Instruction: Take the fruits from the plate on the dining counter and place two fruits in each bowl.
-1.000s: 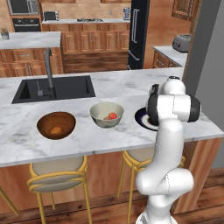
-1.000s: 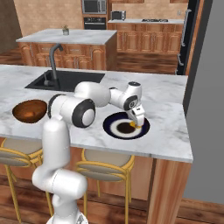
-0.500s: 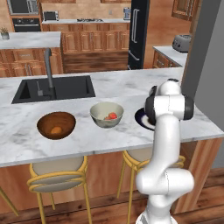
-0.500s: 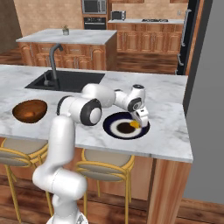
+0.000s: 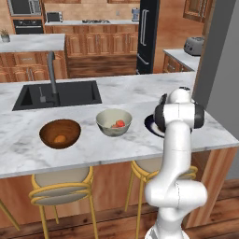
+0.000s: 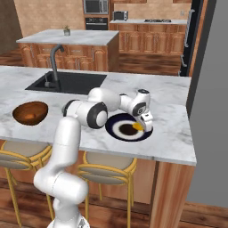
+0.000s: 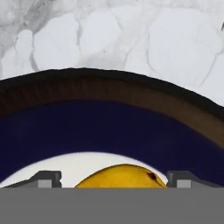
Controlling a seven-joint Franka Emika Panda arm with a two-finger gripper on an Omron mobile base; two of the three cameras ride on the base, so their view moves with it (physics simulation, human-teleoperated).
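Risk check: my gripper (image 7: pixel 113 179) low over the plate (image 6: pixel 116 127), 1 yellow fruit (image 7: pixel 121 176) between the fingertips.

Largest first: the dining counter (image 5: pixel 121 88) carries the wooden bowl (image 5: pixel 59 133) with 1 orange fruit (image 5: pixel 59 138) inside, the cream bowl (image 5: pixel 113 122) with reddish fruit (image 5: pixel 120 123), and the plate under my hand. My jaws stand spread on either side of the yellow fruit; I cannot tell whether the pads touch it yet. In my judgement the main hazard is the fruit's rounded, tapering skin: if I pinch off-centre it can squirt forward across the plate or roll off its rim onto the counter. A second hazard is depth: set too low, my fingertips (image 7: pixel 46 179) could scrape the plate; too high, they catch only the crown and lose it on lifting.
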